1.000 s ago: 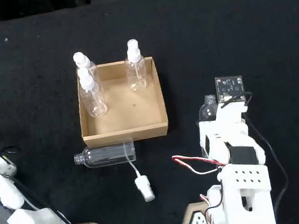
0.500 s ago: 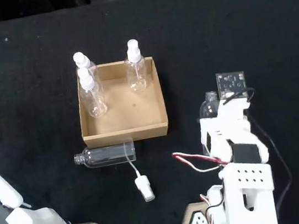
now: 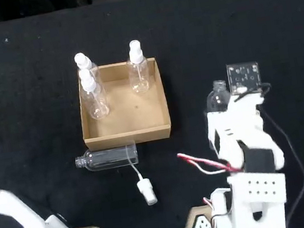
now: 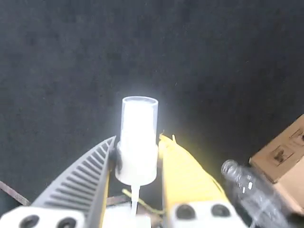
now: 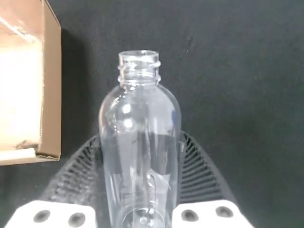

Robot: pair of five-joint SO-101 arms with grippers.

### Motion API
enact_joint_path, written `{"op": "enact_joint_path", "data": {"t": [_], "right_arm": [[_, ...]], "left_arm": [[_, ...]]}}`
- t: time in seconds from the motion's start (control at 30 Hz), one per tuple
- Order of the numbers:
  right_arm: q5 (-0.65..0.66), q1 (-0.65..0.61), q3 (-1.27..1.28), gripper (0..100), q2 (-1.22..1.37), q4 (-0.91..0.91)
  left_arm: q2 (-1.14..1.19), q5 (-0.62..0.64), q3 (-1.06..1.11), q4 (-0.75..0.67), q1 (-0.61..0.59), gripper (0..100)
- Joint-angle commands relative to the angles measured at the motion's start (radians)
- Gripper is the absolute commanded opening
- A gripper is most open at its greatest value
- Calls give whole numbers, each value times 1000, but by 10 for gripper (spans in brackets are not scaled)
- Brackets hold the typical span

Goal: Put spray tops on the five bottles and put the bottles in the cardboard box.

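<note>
Uncapped bottle [image 5: 140, 95]: upright just right of the cardboard box [image 3: 128, 135], clamped in my right gripper [image 5: 140, 138], neck free for capping.
Spray top [image 4: 138, 118]: pinched in my left gripper [image 4: 137, 139], tube trailing back between the jaws.
Box: three capped bottles [image 3: 94, 96] standing inside.

High view looks down at a slant on table [image 3: 30, 52], arms at frame bottom. Left wrist view looks close past left gripper [image 4: 137, 140] onto tabletop, right wrist view likewise past right gripper [image 5: 140, 138]. All three catch the cardboard box [image 3: 127, 135].

small printed marks on cardboard box [image 4: 281, 159], none legible
</note>
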Motion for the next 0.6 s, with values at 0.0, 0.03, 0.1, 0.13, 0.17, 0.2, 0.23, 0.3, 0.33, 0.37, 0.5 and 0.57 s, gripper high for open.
{"op": "enact_joint_path", "data": {"t": [0.0, 0.03, 0.1, 0.13, 0.17, 0.2, 0.23, 0.3, 0.33, 0.37, 0.5, 0.57], "right_arm": [[-5, -34, -76, 11, -177, 78], [-5, -57, -76, 11, -232, 106], [-5, -126, -76, 11, -341, 146], [-5, -166, -76, 11, -392, 157], [-5, -209, -76, 11, -430, 157], [-5, -256, -76, 11, -472, 153], [-5, -305, -73, 11, -504, 140], [-5, -397, -71, 11, -536, 92], [-8, -437, -71, 11, -536, 66], [-11, -471, -71, 11, -527, 38], [-14, -592, -76, 11, -438, -61], [-14, -655, -76, 11, -380, -109]], "left_arm": [[-245, -2, 67, -101, 8, 29], [-273, -2, 73, -107, 12, 29], [-299, -2, 73, -110, 53, 29], [-308, -2, 70, -106, 76, 29], [-315, -2, 62, -103, 97, 29], [-319, 0, 54, -103, 117, 29], [-324, 0, 42, -106, 137, 29], [-336, 0, -1, -104, 176, 29], [-345, 0, -22, -104, 189, 29], [-356, 0, -45, -104, 200, 29], [-405, 31, -137, -112, 251, 29], [-423, 94, -189, -114, 277, 29]]}}
